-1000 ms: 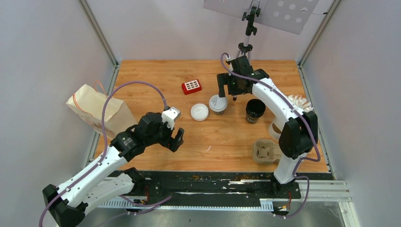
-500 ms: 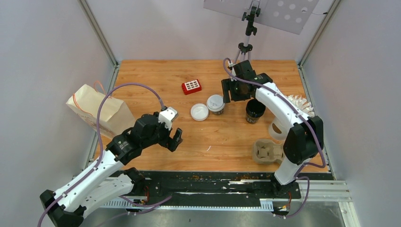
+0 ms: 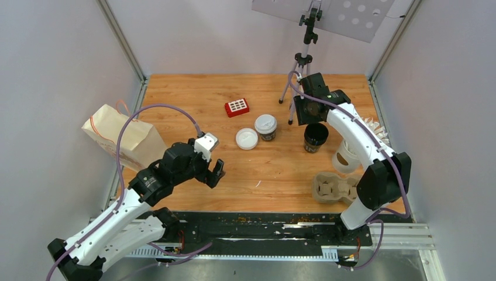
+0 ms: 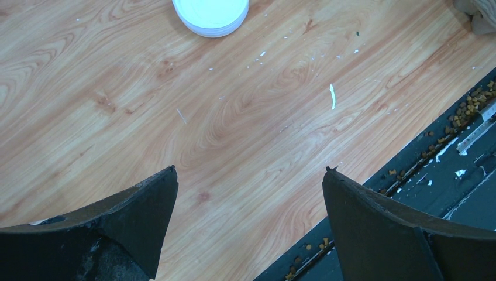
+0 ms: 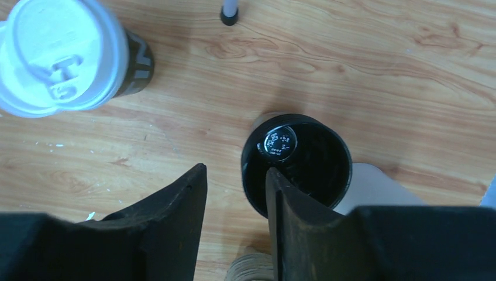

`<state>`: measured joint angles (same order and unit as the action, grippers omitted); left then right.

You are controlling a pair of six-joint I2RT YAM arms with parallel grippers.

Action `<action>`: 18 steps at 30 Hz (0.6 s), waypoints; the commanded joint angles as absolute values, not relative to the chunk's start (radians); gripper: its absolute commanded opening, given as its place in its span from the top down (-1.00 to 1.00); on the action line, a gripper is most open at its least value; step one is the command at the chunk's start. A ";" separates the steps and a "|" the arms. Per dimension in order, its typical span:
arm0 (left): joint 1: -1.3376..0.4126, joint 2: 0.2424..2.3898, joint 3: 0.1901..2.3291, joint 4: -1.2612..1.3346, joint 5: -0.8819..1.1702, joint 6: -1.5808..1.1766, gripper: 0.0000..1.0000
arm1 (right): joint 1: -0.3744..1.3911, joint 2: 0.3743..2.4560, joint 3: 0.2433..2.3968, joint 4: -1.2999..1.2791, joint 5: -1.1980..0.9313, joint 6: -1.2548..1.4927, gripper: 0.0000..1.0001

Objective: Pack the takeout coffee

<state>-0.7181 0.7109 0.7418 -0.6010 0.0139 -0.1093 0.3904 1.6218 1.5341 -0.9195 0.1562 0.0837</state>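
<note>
A lidded black cup (image 3: 265, 126) is seen standing upright near the middle of the wooden desk (image 3: 187, 93), its white lid pressed on. Just to its left, and a little nearer the arm bases, a loose white lid (image 3: 247, 139) is laid flat on the wood, apart from the cup. To the lidded cup's right, an open black cup (image 3: 316, 137) is stood upright without a lid. A small pale glint is visible in its dark inside, and what it is cannot be told. The jaws of the right arm (image 3: 351, 126) are held to the right of the lidded cup and partly spread. Nothing is pinched between them, though in the wrist view one tip is seen overlapping the open cup's rim. The jaws of the left arm (image 3: 126, 202) are spread wide over bare wood, left of the lidded cup and nearer the arm bases, with nothing between them. A red box (image 3: 237, 107) is placed behind and left of the lidded cup, and a brown paper bag (image 3: 123, 137) well to its left at the desk's edge. A moulded cardboard tray (image 3: 332, 188) is set to its right toward the arm bases. A white cup of wrapped straws (image 3: 341, 161) is partly hidden by the right arm, farther right again.
</note>
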 commanded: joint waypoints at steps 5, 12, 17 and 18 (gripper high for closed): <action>-0.715 0.678 0.737 -0.562 0.024 -0.090 -1.00 | 0.318 1.672 1.565 -0.914 0.104 0.083 0.35; -0.715 0.663 0.738 -0.563 0.021 -0.086 -1.00 | 0.301 1.691 1.539 -0.896 0.077 0.106 0.38; -0.715 0.646 0.735 -0.561 0.010 -0.086 -1.00 | 0.296 1.694 1.521 -0.890 0.067 0.113 0.41; -0.715 0.645 0.734 -0.561 0.007 -0.087 -1.00 | 0.293 1.694 1.517 -0.888 0.064 0.114 0.41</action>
<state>-0.7181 0.6609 0.7391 -0.6006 0.0170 -0.1047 0.3031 1.6890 1.5322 -0.9195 0.0837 0.0959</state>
